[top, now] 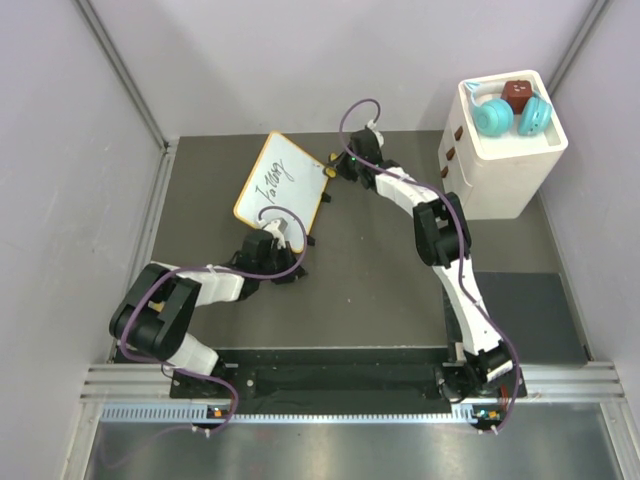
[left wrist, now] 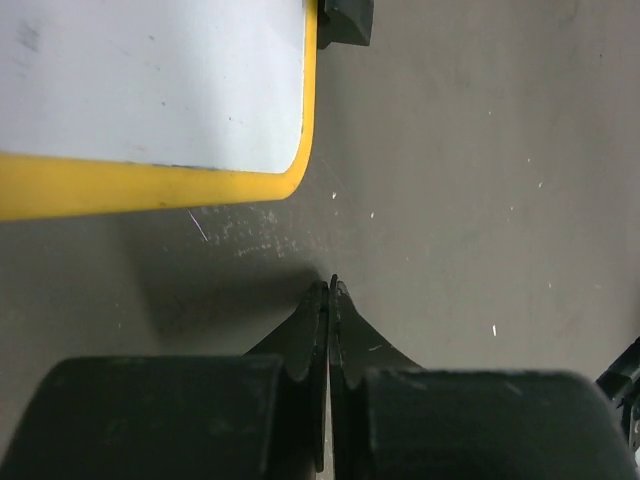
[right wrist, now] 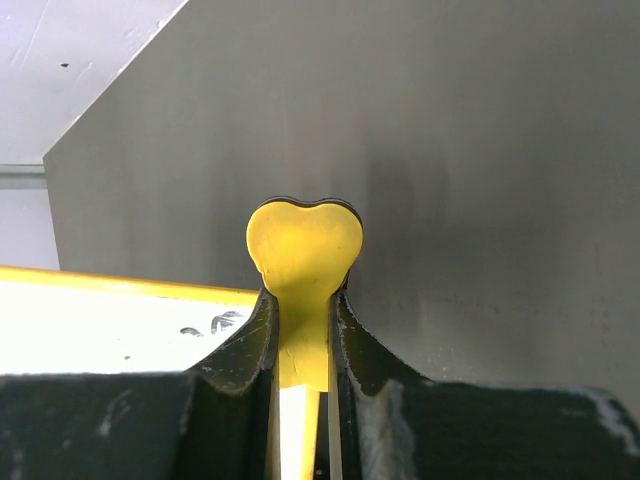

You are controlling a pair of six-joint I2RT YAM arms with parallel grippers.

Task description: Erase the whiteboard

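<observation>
Dark table (top: 380,270) has the whiteboard (top: 280,180) sitting skewed left of centre, black scribbles on it, left gripper (left wrist: 331,290) pinched together on nothing just off its near corner, right gripper (right wrist: 303,300) clamped on a little yellow bone-shaped piece (right wrist: 305,245) by its right edge.

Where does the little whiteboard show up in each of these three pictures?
Top external: whiteboard left of centre, upper half, on the table.
Left wrist: whiteboard fills the upper left.
Right wrist: whiteboard at the lower left edge.
Shared landmark: its yellow frame, in all three.
</observation>
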